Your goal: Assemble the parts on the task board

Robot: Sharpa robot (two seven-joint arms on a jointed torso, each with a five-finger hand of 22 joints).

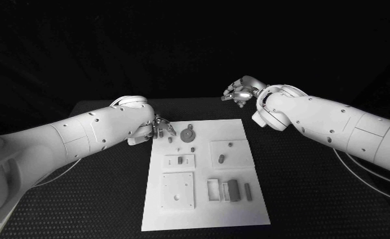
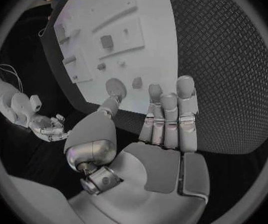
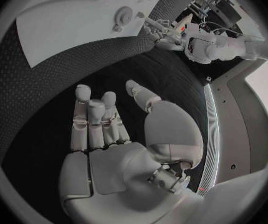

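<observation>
Silver fingers of my left hand (image 1: 160, 129) lie straight and side by side, thumb apart, nothing in them; the hand hangs at the far left corner of the task board (image 1: 203, 216), its fingertips (image 2: 185, 84) just above the board's edge in the left wrist view. Just beside them on the board lies a round disc part (image 1: 187, 135) with a small dark part (image 2: 137, 83) close to it. Nearer me on the board's left half sits a small square plate (image 1: 180, 160) with a dark part (image 1: 180, 160) standing in it, and below that a larger square plate (image 1: 177, 190). On the right half I see another square plate (image 1: 226, 154) with two small dark parts on it, then a row of upright bar-shaped parts (image 1: 235, 190) near the board's near right area. My right hand (image 1: 240, 92) is raised beyond the far right corner of the board, well apart from it, over the black table (image 1: 309, 194); its fingers (image 3: 87, 119) are loose and extended, thumb spread, holding nothing.
</observation>
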